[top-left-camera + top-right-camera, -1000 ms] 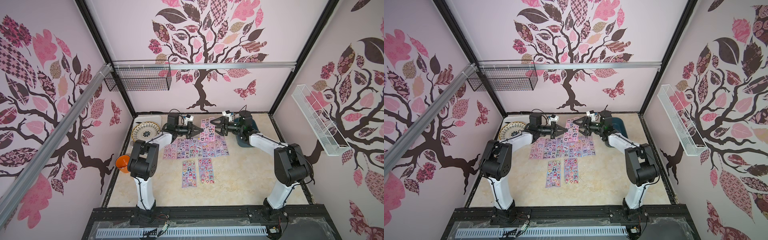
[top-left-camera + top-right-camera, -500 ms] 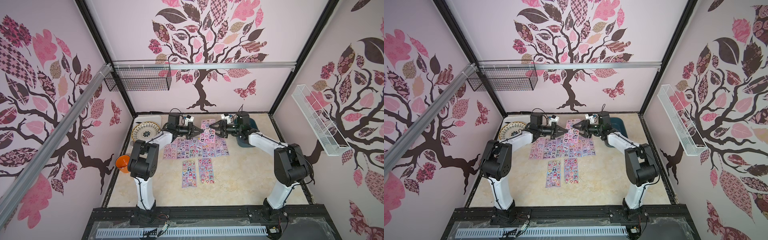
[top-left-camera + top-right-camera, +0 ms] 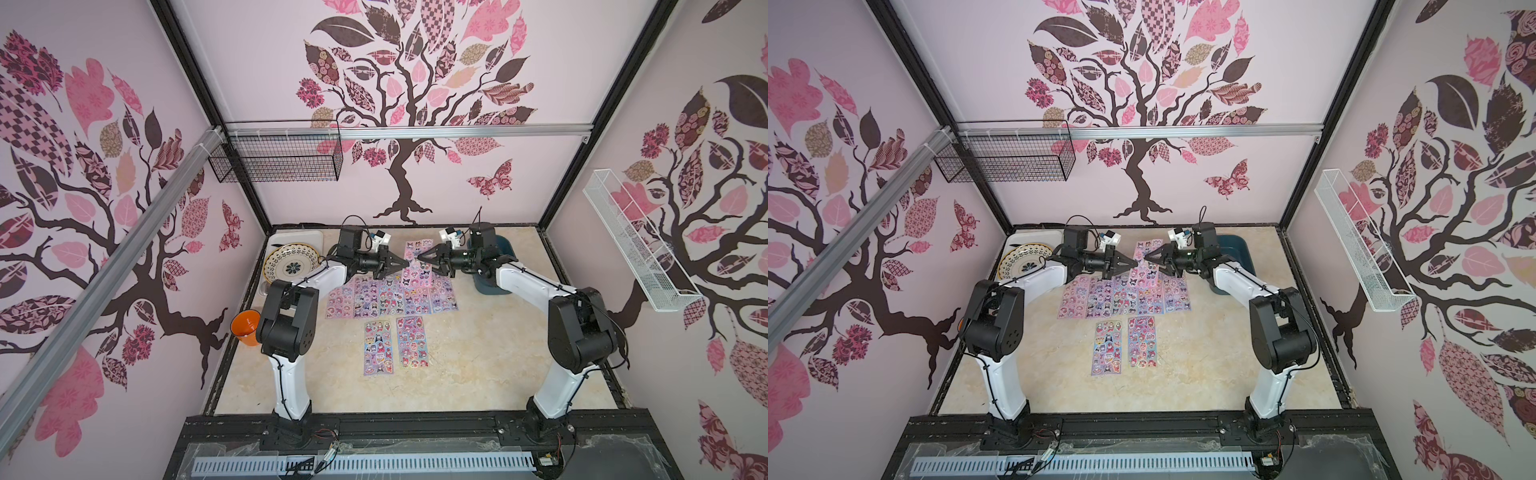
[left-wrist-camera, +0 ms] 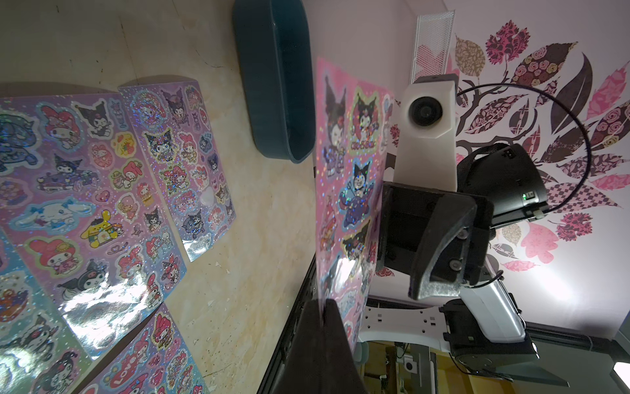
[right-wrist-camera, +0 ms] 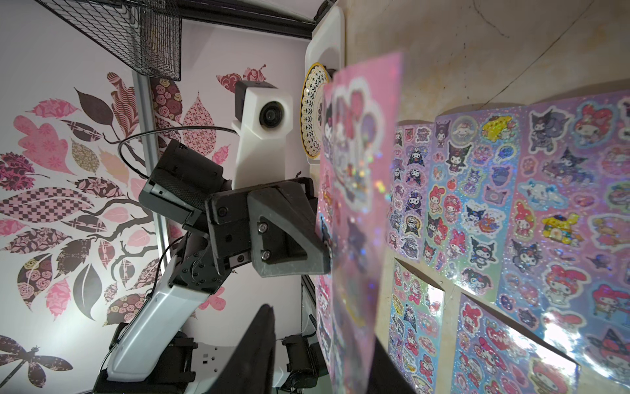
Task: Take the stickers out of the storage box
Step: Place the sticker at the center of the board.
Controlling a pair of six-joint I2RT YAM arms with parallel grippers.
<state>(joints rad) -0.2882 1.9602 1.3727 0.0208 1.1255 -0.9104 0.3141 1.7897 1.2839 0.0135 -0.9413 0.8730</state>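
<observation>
Glittering pink sticker sheet [image 4: 351, 177]: cartoon characters, holographic speckle, upright.

The stickers [image 4: 85, 211] are glossy, holographic glitter film; storage box [image 4: 272, 85] smooth, faintly shiny plastic; table [image 4: 259, 221] perhaps matt marble-look stone, chipped.
</observation>
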